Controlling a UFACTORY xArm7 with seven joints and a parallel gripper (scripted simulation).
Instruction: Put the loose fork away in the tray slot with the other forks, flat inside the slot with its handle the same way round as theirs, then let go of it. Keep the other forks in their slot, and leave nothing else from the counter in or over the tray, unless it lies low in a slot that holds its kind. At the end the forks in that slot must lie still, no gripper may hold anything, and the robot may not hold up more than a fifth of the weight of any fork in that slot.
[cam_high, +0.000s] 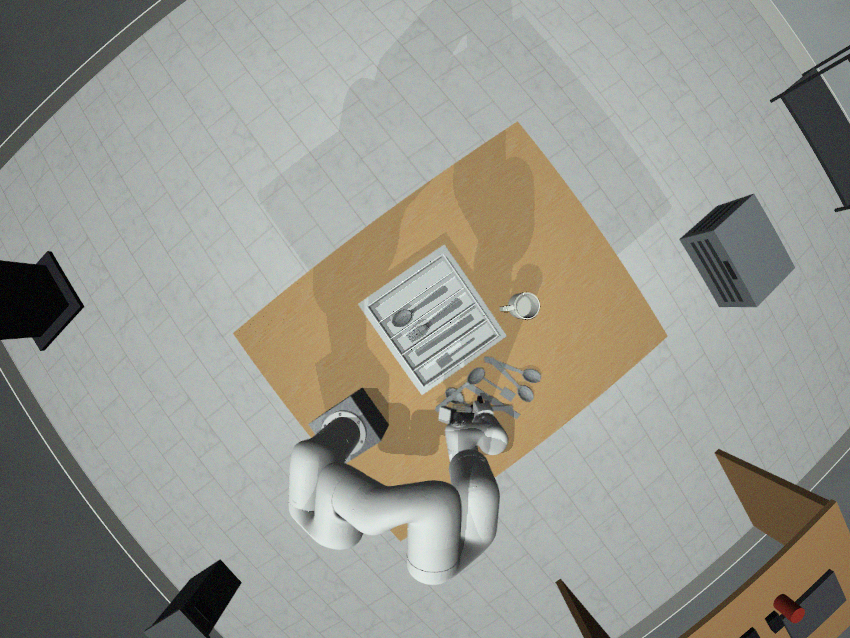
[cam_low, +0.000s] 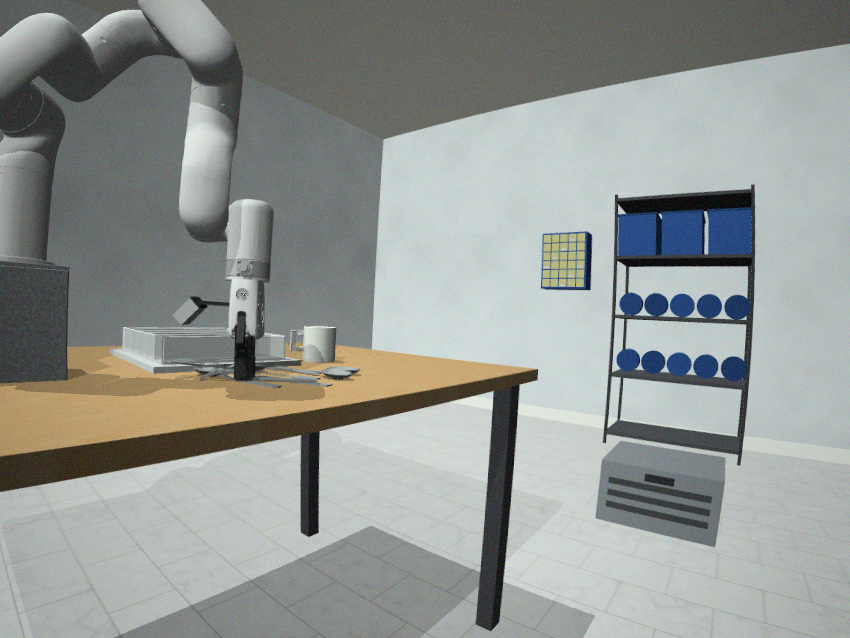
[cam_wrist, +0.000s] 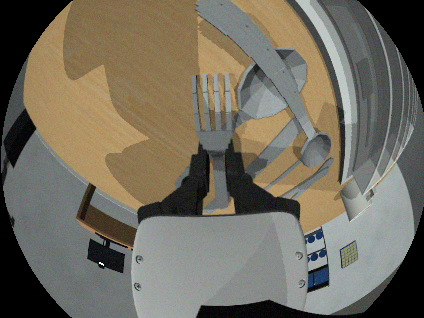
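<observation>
The loose fork (cam_wrist: 216, 117) lies on the wooden table, its tines pointing away from my wrist camera. My gripper (cam_wrist: 216, 151) (cam_low: 243, 367) is shut on the fork's neck just behind the tines, low at the table surface. From above the gripper (cam_high: 473, 405) stands at the near end of the loose cutlery pile, just off the tray's near right corner. The white cutlery tray (cam_high: 432, 317) holds a spoon (cam_high: 411, 312) in one slot and a fork (cam_high: 429, 328) in the slot beside it. The fork's handle is visible between my fingers.
Several loose spoons (cam_high: 525, 379) and a knife (cam_wrist: 254, 27) lie crowded beside the fork. A white mug (cam_high: 523, 305) stands right of the tray. The arm's grey base block (cam_high: 353, 418) sits midway along the table's near left edge. The table edge runs close behind the gripper.
</observation>
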